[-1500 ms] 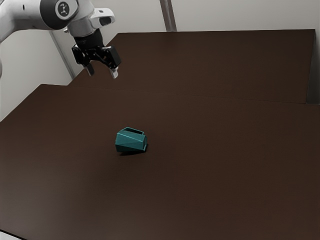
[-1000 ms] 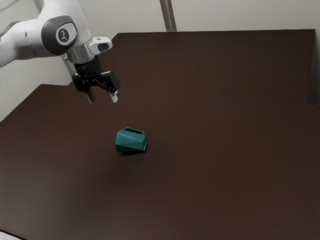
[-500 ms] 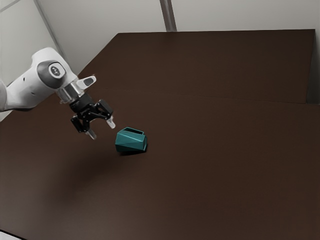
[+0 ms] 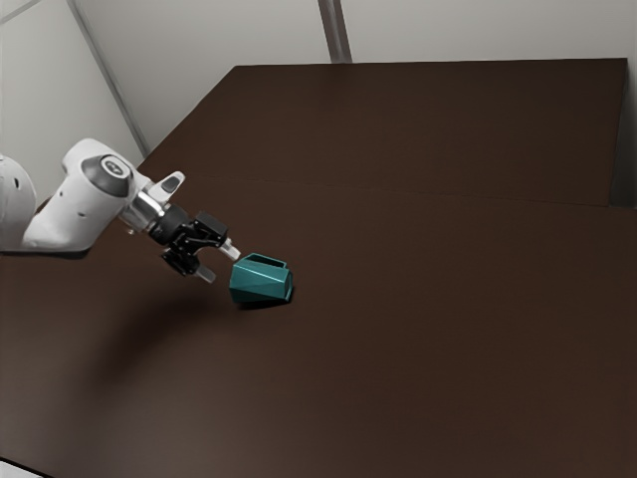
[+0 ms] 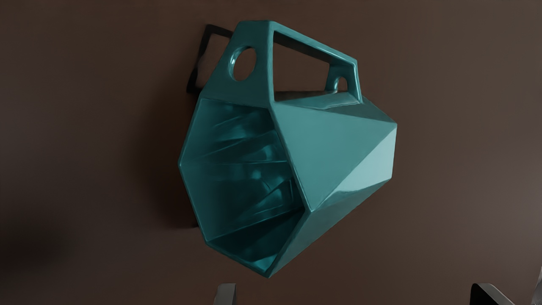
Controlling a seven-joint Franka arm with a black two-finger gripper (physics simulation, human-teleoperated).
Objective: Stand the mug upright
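Observation:
A teal faceted mug [image 4: 261,280] lies on its side on the dark brown table. In the exterior view my gripper [image 4: 221,265] is just to the mug's left, tilted toward it, its fingers apart with nothing between them. Close up in the wrist view, the mug [image 5: 338,148] shows its hollow mouth and its angular handle standing off the body. The gripper [image 5: 353,294] has its two fingertips spread wide at the bottom edge, beside the mug; I cannot tell whether either touches it.
The brown table [image 4: 428,329] extends widely around the mug. Pale walls rise behind it, with a grey vertical post [image 4: 335,32] beyond the far edge.
The arm has come down from high above the table and closer to the mug, and my hand has tilted toward it. The mug has stayed where it was.

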